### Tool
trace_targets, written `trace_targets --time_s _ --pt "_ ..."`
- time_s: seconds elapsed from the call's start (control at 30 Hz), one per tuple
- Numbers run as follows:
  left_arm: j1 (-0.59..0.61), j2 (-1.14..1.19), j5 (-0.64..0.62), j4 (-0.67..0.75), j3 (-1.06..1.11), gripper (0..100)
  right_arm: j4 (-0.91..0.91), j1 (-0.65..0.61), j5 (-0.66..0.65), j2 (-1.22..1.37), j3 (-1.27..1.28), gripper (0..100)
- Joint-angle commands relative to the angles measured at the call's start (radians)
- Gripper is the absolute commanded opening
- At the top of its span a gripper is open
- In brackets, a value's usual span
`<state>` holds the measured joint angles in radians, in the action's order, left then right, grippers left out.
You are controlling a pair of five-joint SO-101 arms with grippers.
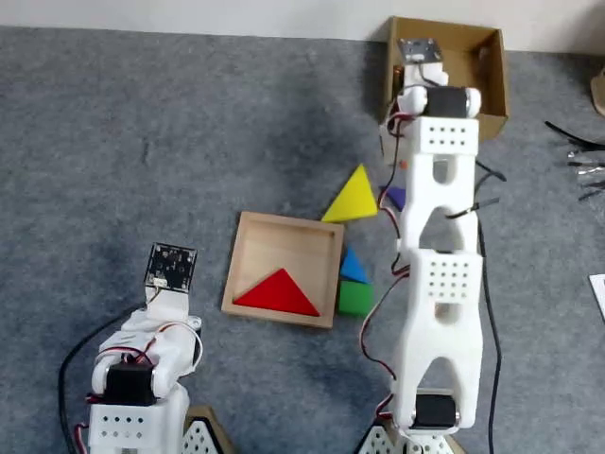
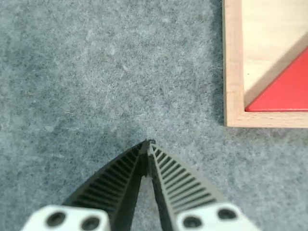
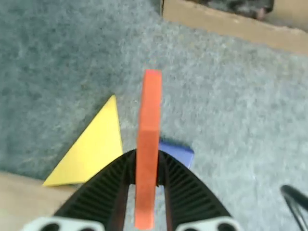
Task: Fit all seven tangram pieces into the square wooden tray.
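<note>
My right hand (image 3: 146, 161) pinches orange piece (image 3: 150, 110) by flat sides, edge up, I think for carrying to wooden tray (image 1: 284, 246). My left hand (image 2: 147, 144) pressed together, parked beside tray, out of way.

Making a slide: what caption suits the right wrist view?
Right pincer clamps an orange piece on edge; yellow triangle and purple piece lie beyond.

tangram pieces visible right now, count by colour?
red piece: 1
yellow piece: 1
blue piece: 1
green piece: 1
purple piece: 1
orange piece: 1, gripped by the right tool
Total: 6 pieces
</note>
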<state>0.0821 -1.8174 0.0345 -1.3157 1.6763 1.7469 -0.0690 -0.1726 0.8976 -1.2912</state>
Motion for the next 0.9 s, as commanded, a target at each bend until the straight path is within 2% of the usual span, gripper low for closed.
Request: trace_targets --time_s 0.0,0.13,0.23,0.4,0.63,0.87 --pt "0.01 -0.005 0.009 -0.003 0.019 1 0.018 -0.013 0.011 -0.251 0.157 0.5" --pt "0.01 -0.005 0.009 -0.003 0.019 1 0.016 -0.081 0.005 -0.483 0.423 0.5" --pt "0.01 -0.005 0.009 -0.003 0.019 1 0.016 -0.162 -0.049 -0.65 0.61 0.5" --pt "0.01 -0.005 0.009 -0.003 0.019 1 -0.013 -0.24 -0.054 -0.84 0.88 0.5" --pt "0.01 -0.005 0.009 -0.003 0.019 1 -0.188 -0.297 -0.06 -0.97 1.26 0.5" --pt "0.01 -0.005 0.009 -0.003 0.019 1 -0.364 -0.415 -0.06 -1.173 1.606 0.5"
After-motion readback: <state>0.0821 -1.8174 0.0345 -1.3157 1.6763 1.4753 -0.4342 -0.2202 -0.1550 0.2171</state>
